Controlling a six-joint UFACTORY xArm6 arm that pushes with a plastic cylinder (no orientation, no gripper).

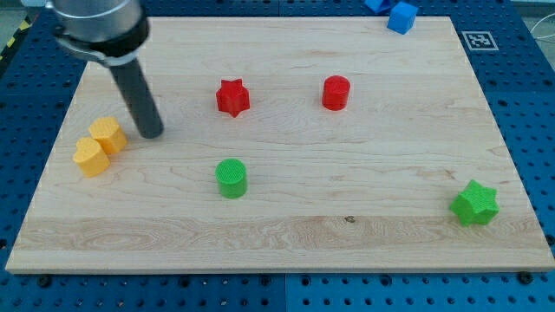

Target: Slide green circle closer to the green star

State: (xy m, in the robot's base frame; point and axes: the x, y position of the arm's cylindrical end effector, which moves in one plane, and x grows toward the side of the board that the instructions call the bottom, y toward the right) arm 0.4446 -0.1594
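The green circle [231, 178] is a short green cylinder standing left of the board's middle. The green star [474, 204] sits far to the view's right, near the board's lower right corner. My tip [152, 133] rests on the board up and to the left of the green circle, apart from it, just right of the yellow blocks. The rod leans up toward the view's top left.
Two yellow blocks [107, 135] [91, 157] sit touching at the board's left edge. A red star [232, 97] and a red cylinder [336, 92] stand in the upper middle. Blue blocks [401, 16] lie at the top edge. The wooden board [347, 234] ends on a blue pegboard.
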